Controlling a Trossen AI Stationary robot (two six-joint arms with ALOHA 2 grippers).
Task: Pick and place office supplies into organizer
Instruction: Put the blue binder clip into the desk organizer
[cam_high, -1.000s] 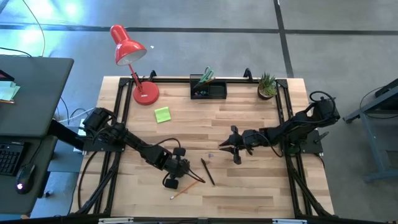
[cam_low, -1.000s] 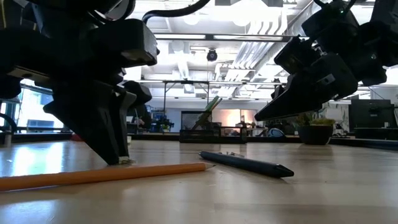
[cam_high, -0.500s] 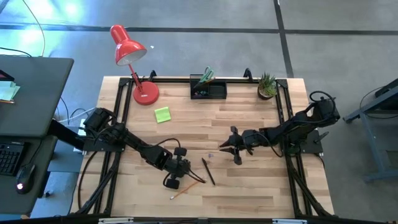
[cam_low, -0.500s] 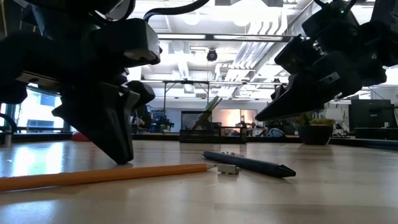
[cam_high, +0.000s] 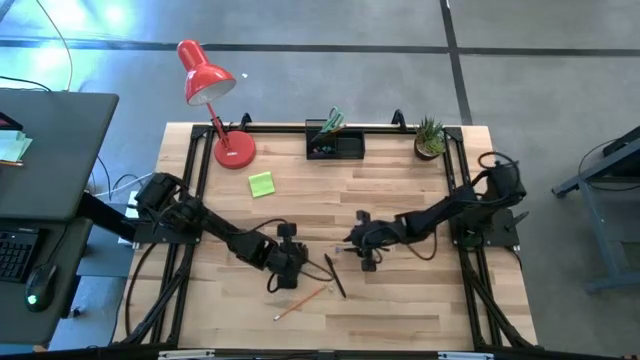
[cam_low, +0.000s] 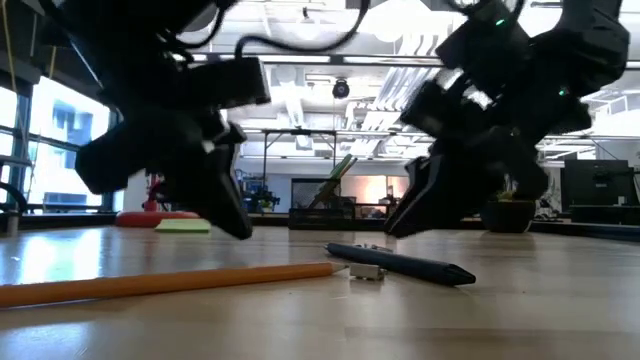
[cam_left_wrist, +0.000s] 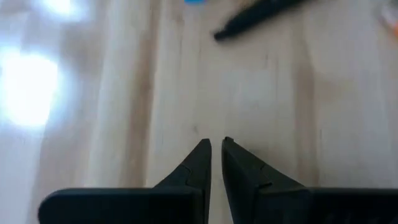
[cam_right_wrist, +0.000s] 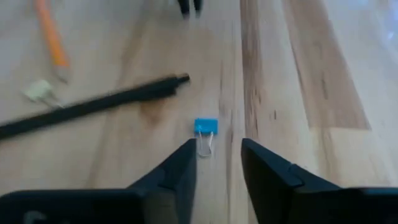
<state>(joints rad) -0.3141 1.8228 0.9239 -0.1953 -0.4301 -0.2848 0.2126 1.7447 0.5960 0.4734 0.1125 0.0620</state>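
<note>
Going left to right across the table (cam_high: 400, 200): the sticky-note pad (cam_high: 261, 184) lies loose at ten o'clock. The left gripper (cam_high: 291, 258) hovers empty, jaws nearly shut, beside a pencil (cam_high: 300, 300) and pen (cam_high: 333, 276) at six. The right gripper (cam_high: 352, 238), jaws apart, frames a small blue binder clip (cam_right_wrist: 206, 126). The organizer (cam_high: 335, 143) at twelve holds the scissors (cam_high: 331, 122); most remains.

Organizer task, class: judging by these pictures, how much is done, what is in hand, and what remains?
Done: the organizer at the table's far edge already holds some items. In hand: nothing; the right tool stands open just short of a small blue binder clip, and the left tool, nearly shut and empty, is over bare wood. Left: the clip, black pen, pencil and sticky-note pad.
</note>
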